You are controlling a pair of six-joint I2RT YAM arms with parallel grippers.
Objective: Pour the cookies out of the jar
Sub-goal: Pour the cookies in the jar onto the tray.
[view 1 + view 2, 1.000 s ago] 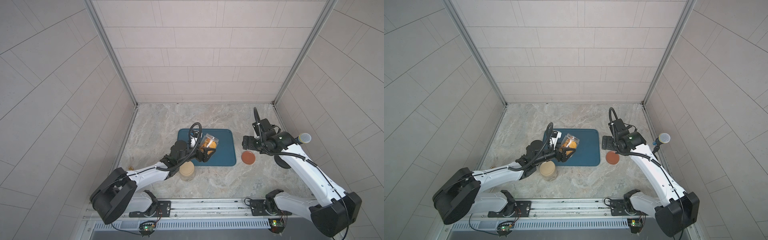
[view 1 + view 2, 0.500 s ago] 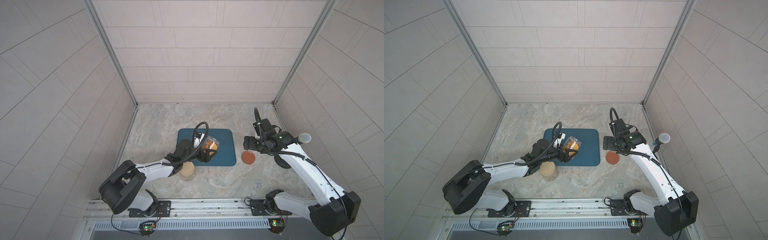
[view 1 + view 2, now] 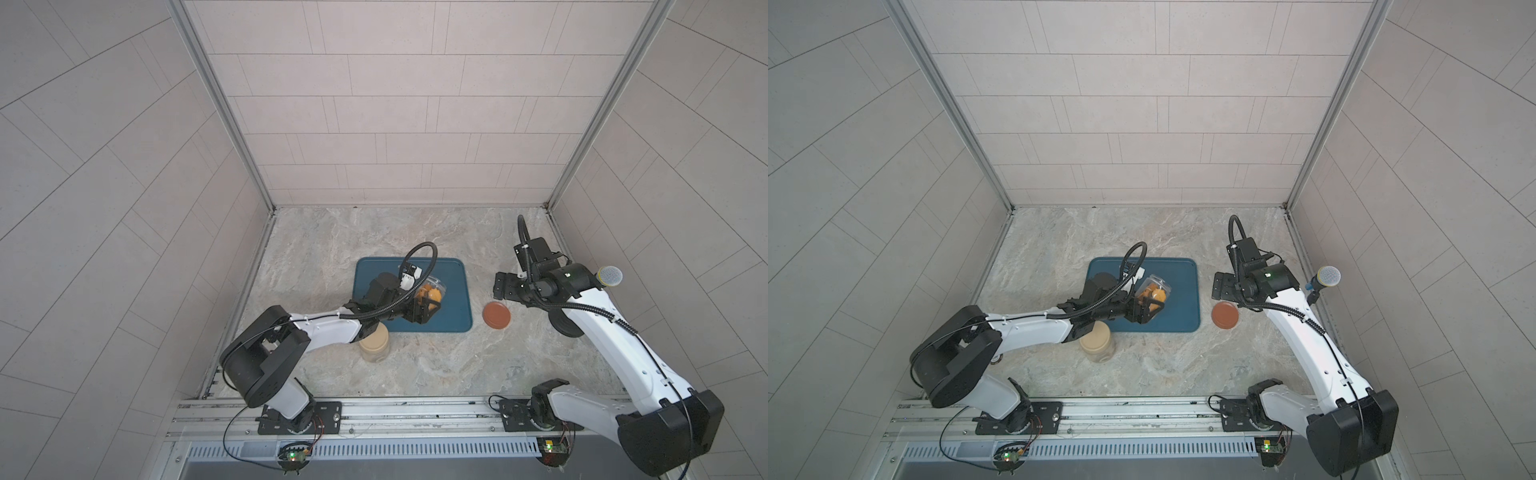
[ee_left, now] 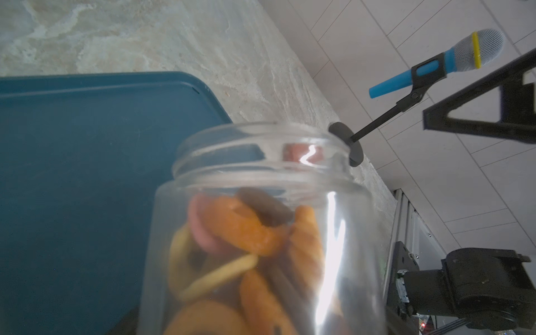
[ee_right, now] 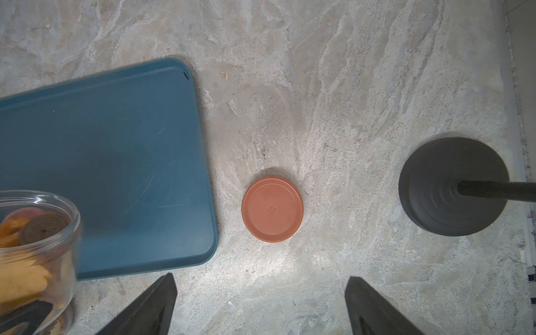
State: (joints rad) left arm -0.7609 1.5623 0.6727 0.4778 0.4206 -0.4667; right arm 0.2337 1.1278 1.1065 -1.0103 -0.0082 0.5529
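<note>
A clear glass jar [image 3: 432,293] [image 3: 1154,293] hangs tilted over the blue tray [image 3: 453,291] [image 3: 1183,282], its open mouth toward the right side. My left gripper [image 3: 428,309] [image 3: 1148,311] is shut on the jar's body. The cookies [image 4: 240,229], orange, yellow, pink and brown, lie inside the jar [image 4: 261,162], short of the rim. The tray [image 4: 72,145] [image 5: 116,130] is bare. My right gripper [image 3: 500,286] [image 3: 1219,286] [image 5: 261,278] stands open above the table right of the tray, nothing between its fingers. The jar [image 5: 37,232] also shows in the right wrist view.
A terracotta lid [image 3: 496,316] [image 3: 1224,316] [image 5: 272,213] lies on the marble just right of the tray. A second jar with a beige top [image 3: 374,343] [image 3: 1096,343] stands under my left forearm. A microphone [image 3: 610,276] [image 4: 464,52] on a round black base [image 5: 452,185] stands at the right wall.
My left arm has reached further out and carried the jar a little to the right over the tray. The right arm has barely moved.
</note>
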